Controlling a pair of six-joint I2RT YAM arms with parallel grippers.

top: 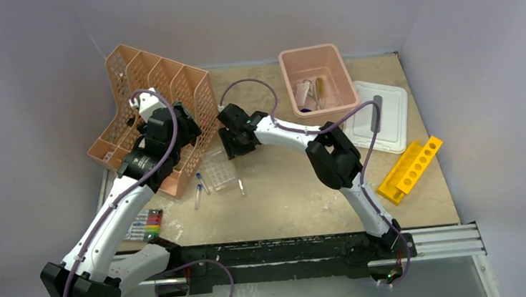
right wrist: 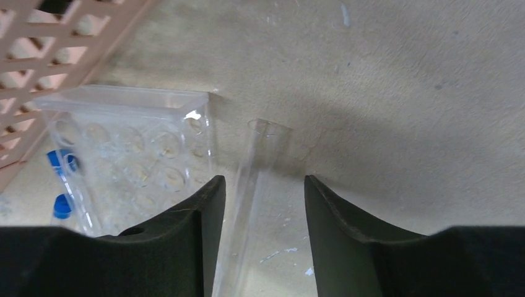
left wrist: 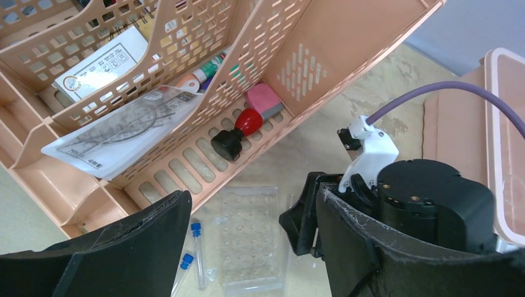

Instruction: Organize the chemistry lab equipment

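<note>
right hand spread astride glass tube | likely light, slick, brittle (may roll on desk) | pinch mid-length, gently

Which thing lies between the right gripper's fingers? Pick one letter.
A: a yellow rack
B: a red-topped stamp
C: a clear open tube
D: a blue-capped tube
C: in the right wrist view a clear open tube lies on the table between the spread fingers of the right gripper, beside the clear well tray.
</note>
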